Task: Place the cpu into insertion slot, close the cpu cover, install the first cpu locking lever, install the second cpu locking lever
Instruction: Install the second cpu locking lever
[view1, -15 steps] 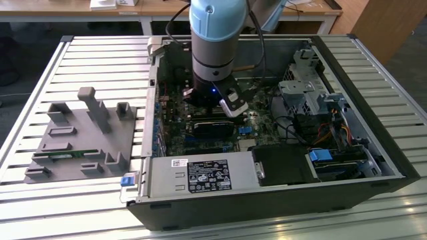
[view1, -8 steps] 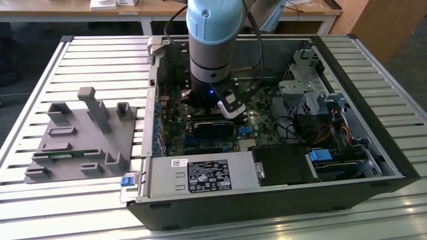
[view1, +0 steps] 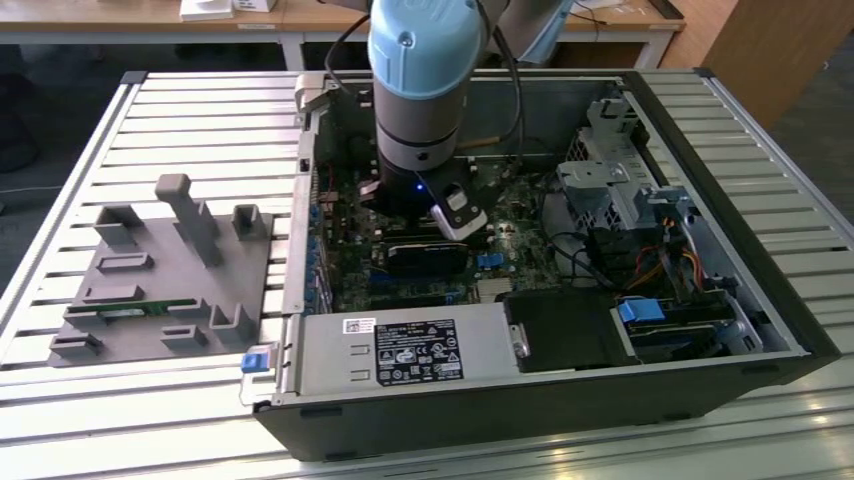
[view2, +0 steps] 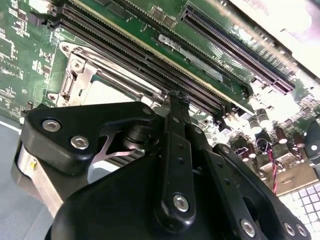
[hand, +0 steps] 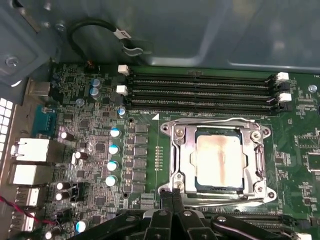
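Observation:
In the first wrist view the cpu lies flat in the insertion slot, its dull silver top showing through the window of the cpu cover. The cover is down over it. A thin metal lever rod runs along the cover's near edge. My gripper is shut, its black fingertips together at the socket's corner beside that rod's end. The second wrist view shows the gripper just above the cover and the cpu. Whether the fingertips pinch the rod cannot be told.
Long black memory slots run beside the socket. In the exterior view the arm reaches down into the open computer case, near a black graphics card and the power supply box. A grey fixture sits on the exterior view's left.

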